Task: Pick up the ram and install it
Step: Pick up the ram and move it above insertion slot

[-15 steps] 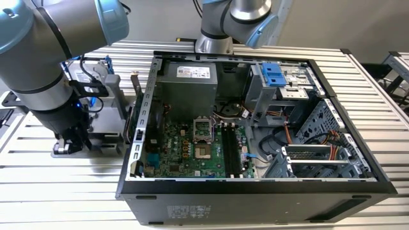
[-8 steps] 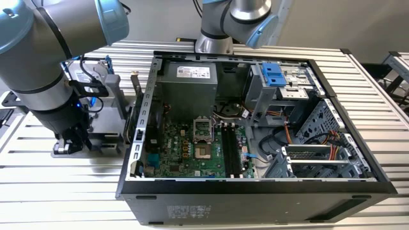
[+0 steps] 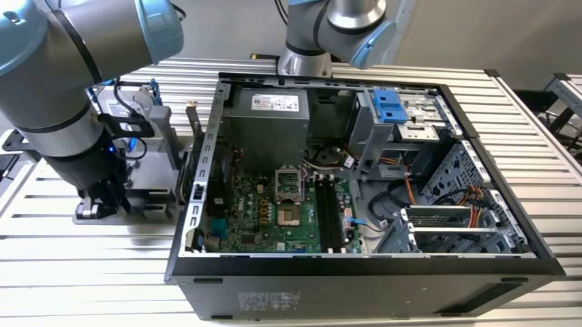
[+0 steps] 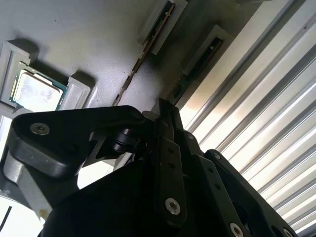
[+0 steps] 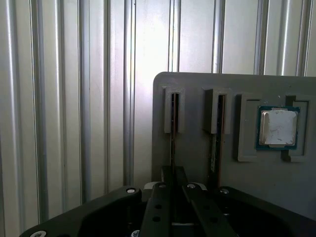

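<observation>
Checking edges first: the gripper [image 5: 174, 174] sits low over the grey holder plate [image 5: 197, 83], close to the plate's outer edge where it meets the ribbed metal table [image 5: 74, 108]. On the table side there is open room. On the other side a second stick [image 5: 216, 129] stands in its own grey bracket just beside, and past it a square silver processor chip [image 5: 278, 127] lies flat in a recess.

In the exterior view the arm [image 3: 64, 102] reaches down on the exterior view's left of the open computer case [image 3: 195, 204]. It is well apart from the black memory slots [image 3: 332, 212] on the green motherboard [image 3: 264, 218] (the case's side wall stands between them).

Surface: a table of long aluminium ribs with bright glare in places, carrying both the plate and the case.

The ram [image 5: 174, 116] is thin and dark, seen edge-on in both wrist views. It stands on its long edge in the bracket nearest the plate's edge, and its top edge runs straight in between the jaws. The jaws are drawn almost together, with only the stick's thickness between them, so I log the gripper as having hold of the ram. The stick sits in its bracket and, as far as I can see, is not lifted clear.
</observation>
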